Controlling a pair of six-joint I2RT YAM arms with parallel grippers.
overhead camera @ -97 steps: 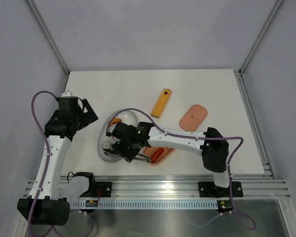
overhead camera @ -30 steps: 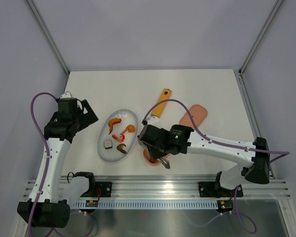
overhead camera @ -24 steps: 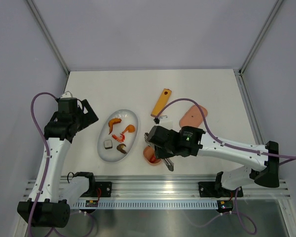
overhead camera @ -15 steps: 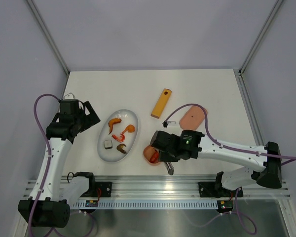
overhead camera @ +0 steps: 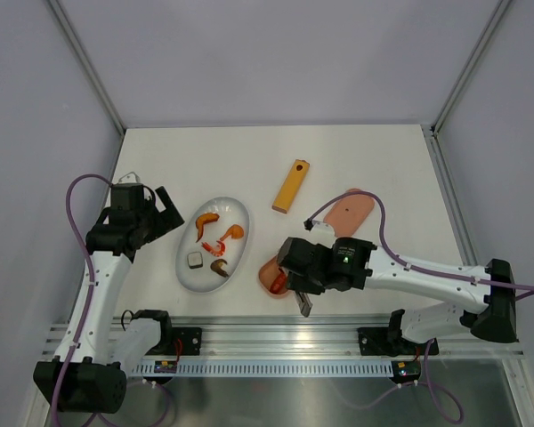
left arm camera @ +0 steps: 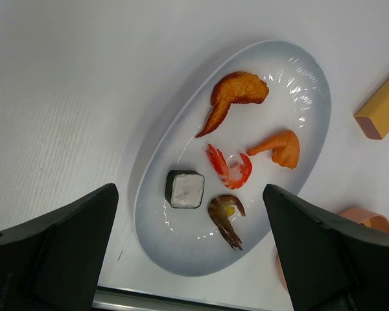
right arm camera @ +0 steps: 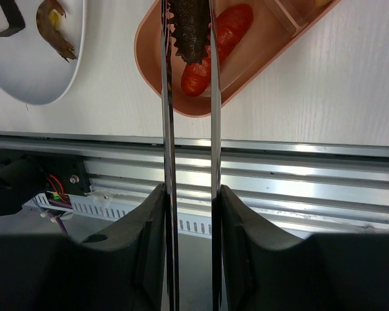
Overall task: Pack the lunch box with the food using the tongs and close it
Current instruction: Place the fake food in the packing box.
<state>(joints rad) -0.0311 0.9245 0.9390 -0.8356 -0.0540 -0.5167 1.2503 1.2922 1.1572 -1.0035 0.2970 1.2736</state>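
Right wrist view: right pincer [right arm camera: 190,194] clamped on the tongs [right arm camera: 168,129]. Their tips pinch a dark ridged piece [right arm camera: 191,32], possibly food, over the lunch box [right arm camera: 262,48] at the bench's near edge. A red sausage lies in that compartment. Lid [overhead camera: 350,210] sits apart, toward the right edge. Left pincer [left arm camera: 189,194] gapes wide above the white plate [left arm camera: 292,84], gripping nothing; shrimps [left arm camera: 230,167] and cube [left arm camera: 185,189] lie there.

Top cam sat high at the near side, looking down on the whole table [overhead camera: 383,151]. Left wrist cam hung close over the white plate [left arm camera: 150,220] — right wrist cam faced back toward the rail [right arm camera: 279,168], both catching plate and lunch box [right arm camera: 259,58].
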